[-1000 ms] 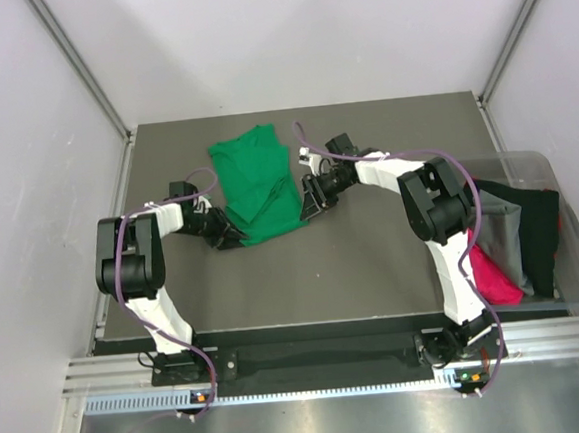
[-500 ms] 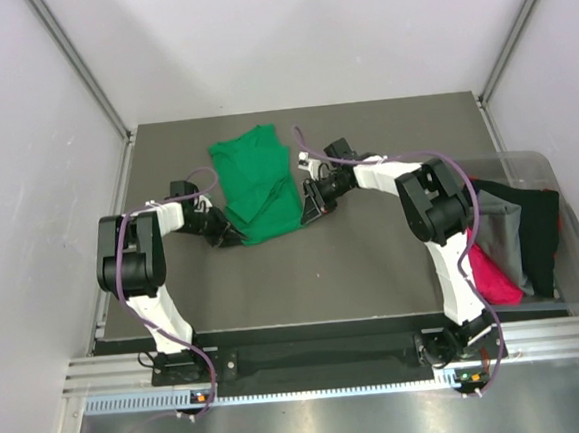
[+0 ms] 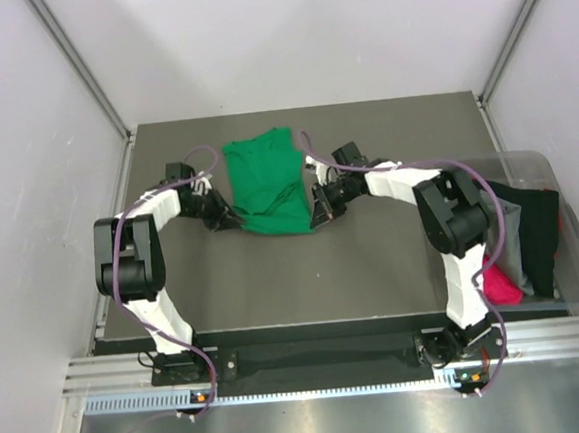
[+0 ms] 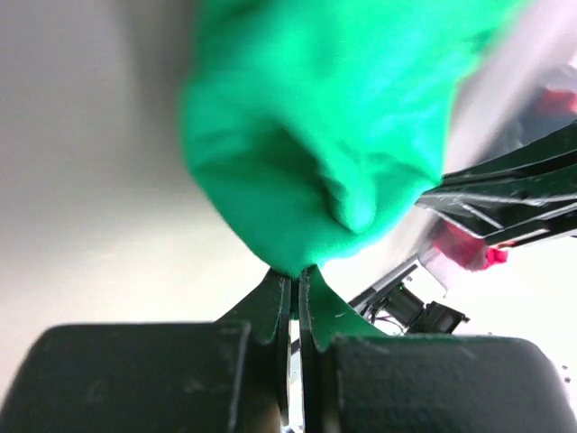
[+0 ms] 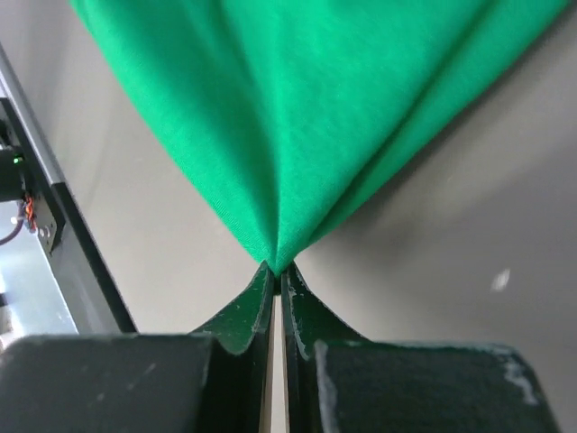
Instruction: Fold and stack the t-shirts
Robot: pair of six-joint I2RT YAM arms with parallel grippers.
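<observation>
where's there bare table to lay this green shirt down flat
The wide near strip of table, between the green t-shirt and the arm bases, is bare. So is the far right corner behind the right arm. Crowded mid-table, where the left gripper and right gripper pinch the shirt, and in the bin of shirts.

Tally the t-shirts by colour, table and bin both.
green t-shirt on the table: 1
black t-shirt in the bin: 1
grey t-shirt in the bin: 1
magenta-pink t-shirt in the bin: 1
Total: 4 visible; the heap in the bin may hide more.
</observation>
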